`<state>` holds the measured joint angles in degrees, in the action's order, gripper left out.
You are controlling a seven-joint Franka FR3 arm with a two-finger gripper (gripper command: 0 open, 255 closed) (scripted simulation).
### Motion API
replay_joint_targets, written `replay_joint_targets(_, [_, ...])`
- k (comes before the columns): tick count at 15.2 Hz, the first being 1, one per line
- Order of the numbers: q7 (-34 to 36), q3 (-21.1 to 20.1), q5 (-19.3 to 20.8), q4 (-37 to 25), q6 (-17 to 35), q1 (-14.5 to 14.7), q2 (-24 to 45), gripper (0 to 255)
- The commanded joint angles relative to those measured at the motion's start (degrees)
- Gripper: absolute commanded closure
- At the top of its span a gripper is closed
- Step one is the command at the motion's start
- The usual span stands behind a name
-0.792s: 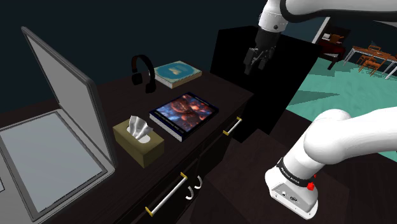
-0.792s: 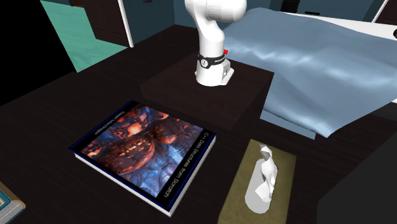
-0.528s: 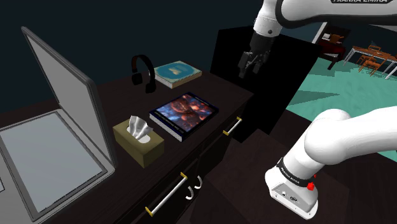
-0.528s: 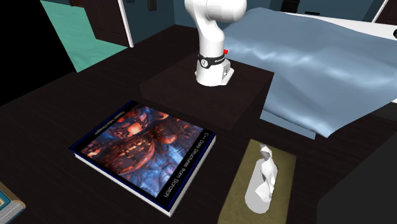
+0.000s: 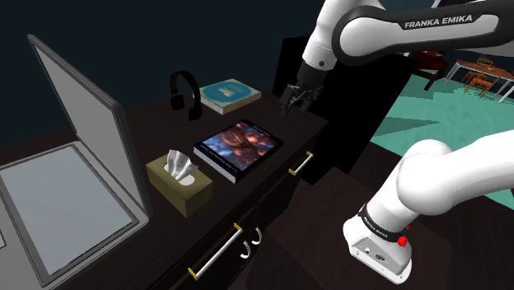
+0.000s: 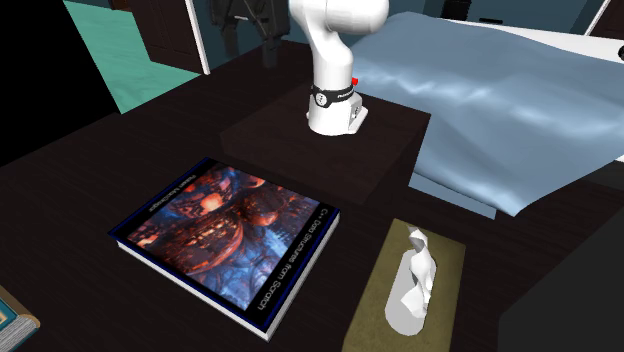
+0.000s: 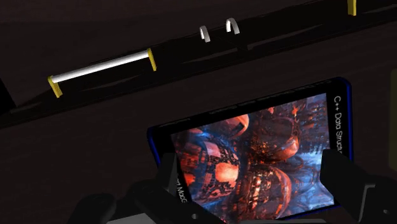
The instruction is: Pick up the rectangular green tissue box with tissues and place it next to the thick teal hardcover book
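The olive-green tissue box point(image 5: 183, 185) with a white tissue point(image 5: 178, 163) poking out stands on the dark dresser top, beside a laptop; its top also shows in the second exterior view point(image 6: 372, 293). The thick teal book point(image 5: 230, 94) lies flat at the far end of the dresser, next to black headphones. My gripper point(image 5: 294, 98) hangs open and empty above the dresser's far corner, well away from the tissue box. In the wrist view the gripper point(image 7: 254, 184) has its fingers apart over a dark-blue book with a fiery cover point(image 7: 254, 159). The gripper point(image 6: 248, 40) appears at the second exterior view's top.
The dark-blue picture book point(image 5: 239, 147) lies between the tissue box and the teal book. Black headphones point(image 5: 185, 92) stand beside the teal book. An open laptop point(image 5: 66, 189) occupies the shoulder view's left. Drawer handles point(image 7: 102, 67) line the dresser front. A bed point(image 6: 500, 90) sits behind the stand.
The arm has swung down and toward the shoulder view's left, bringing the gripper over the dresser's corner. The gripper has entered the second exterior view's top. The objects have not moved.
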<state>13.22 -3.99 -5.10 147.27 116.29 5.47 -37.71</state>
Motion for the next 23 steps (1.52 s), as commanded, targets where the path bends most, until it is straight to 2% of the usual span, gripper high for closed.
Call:
replay_joint_targets(1, [1.1, -0.9, -2.2, 0.7, 3.7, 1.3, 1.6, 0])
replay_joint_targets(12, [5.5, -6.9, -13.4, -0.6, 25.7, 8.7, 16.4, 0])
replay_joint_targets(18, [6.8, -9.9, -18.2, -5.4, 36.5, 12.2, 26.4, 0])
replay_joint_targets(23, [7.8, -12.3, -20.7, -11.3, 44.1, 14.5, 35.0, 0])
